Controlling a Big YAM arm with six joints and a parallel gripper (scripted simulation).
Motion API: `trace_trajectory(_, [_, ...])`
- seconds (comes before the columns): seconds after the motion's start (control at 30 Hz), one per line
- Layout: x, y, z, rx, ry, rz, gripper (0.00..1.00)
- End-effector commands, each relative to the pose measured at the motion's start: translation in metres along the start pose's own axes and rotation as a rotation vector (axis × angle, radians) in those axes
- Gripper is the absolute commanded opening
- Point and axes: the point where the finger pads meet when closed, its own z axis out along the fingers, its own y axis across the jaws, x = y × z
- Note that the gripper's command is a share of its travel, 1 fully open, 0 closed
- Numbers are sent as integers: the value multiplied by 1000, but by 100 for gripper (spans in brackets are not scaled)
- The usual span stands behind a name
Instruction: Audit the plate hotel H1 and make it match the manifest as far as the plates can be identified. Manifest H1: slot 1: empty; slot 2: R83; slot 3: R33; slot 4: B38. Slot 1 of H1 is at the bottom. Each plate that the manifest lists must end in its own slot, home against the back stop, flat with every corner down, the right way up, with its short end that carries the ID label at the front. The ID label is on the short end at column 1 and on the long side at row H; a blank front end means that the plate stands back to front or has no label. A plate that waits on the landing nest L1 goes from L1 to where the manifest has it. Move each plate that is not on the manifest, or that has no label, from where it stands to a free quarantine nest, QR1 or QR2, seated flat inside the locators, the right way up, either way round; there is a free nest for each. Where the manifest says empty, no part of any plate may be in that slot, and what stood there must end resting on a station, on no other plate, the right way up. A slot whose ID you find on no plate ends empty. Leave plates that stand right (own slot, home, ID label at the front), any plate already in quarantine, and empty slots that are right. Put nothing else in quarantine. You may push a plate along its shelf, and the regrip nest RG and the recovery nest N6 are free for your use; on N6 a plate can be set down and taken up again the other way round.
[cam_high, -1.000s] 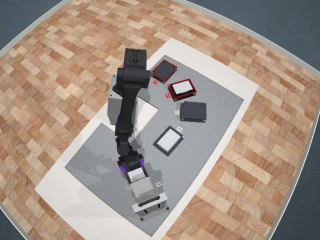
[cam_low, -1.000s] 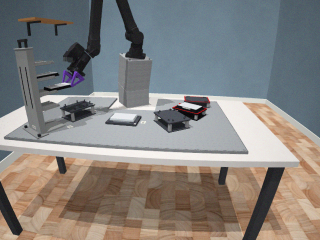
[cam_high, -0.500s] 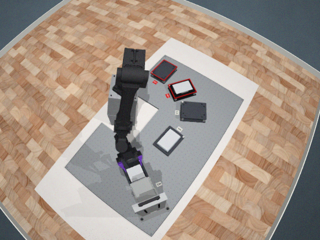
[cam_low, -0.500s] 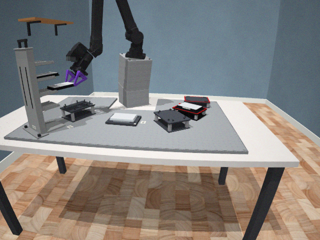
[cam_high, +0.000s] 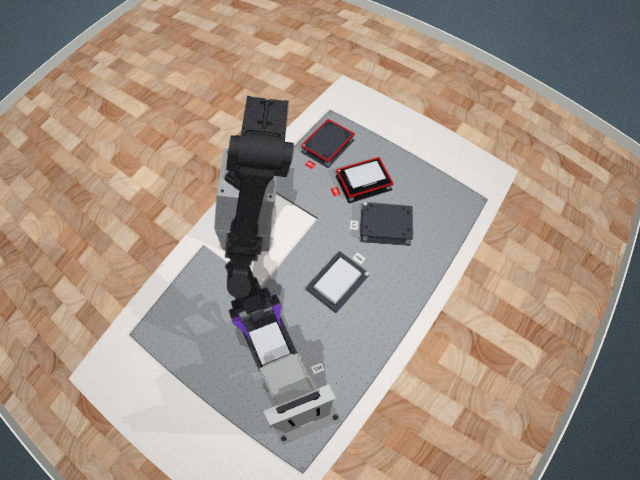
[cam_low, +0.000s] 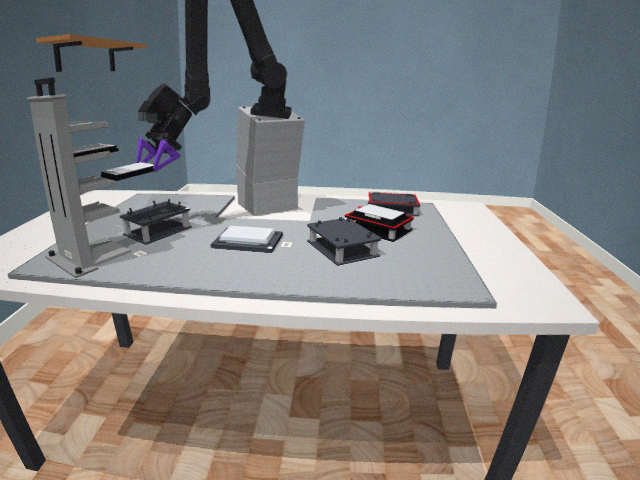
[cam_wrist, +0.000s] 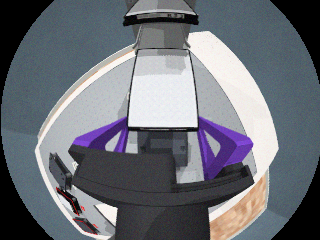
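My gripper (cam_high: 258, 319) (cam_low: 155, 157) (cam_wrist: 163, 135) is shut across the width of a white-topped plate (cam_high: 269, 341) (cam_low: 126, 171) (cam_wrist: 162, 96). It holds the plate's near end in front of the plate hotel H1 (cam_high: 297, 397) (cam_low: 56, 180), about level with the second shelf. The plate tilts slightly, and its far end still reaches to the shelf fronts. Another dark plate (cam_low: 95, 149) lies on the third shelf. The top and bottom shelves look bare. No label on the held plate is readable.
A raised black nest (cam_low: 155, 217) stands just below the gripper. A white plate lies on a flat nest (cam_high: 338, 281) (cam_low: 247, 236) mid-deck. Another raised black nest (cam_high: 386, 222) is empty. One red-edged quarantine nest (cam_high: 364, 176) holds a plate; the other (cam_high: 327, 140) is empty.
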Motion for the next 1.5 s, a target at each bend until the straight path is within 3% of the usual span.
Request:
trace_trajectory(0.0, [-9, 2, -1, -4, -32, -34, 86])
trace_trajectory(0.1, [0, -4, -6, 9, -23, -16, 86])
trace_trajectory(1.03, [27, -3, -31, 8, -18, -14, 86])
trace_trajectory(1.1, [27, -3, -31, 8, -18, -14, 86])
trace_trajectory(1.13, [14, 0, -32, 2, -43, -40, 86])
trace_trajectory(1.27, [30, -3, -36, 8, -21, -16, 86])
trace_trajectory(1.33, [18, -4, -38, 12, -45, -33, 86])
trace_trajectory(1.47, [22, -2, -38, 5, -20, -20, 86])
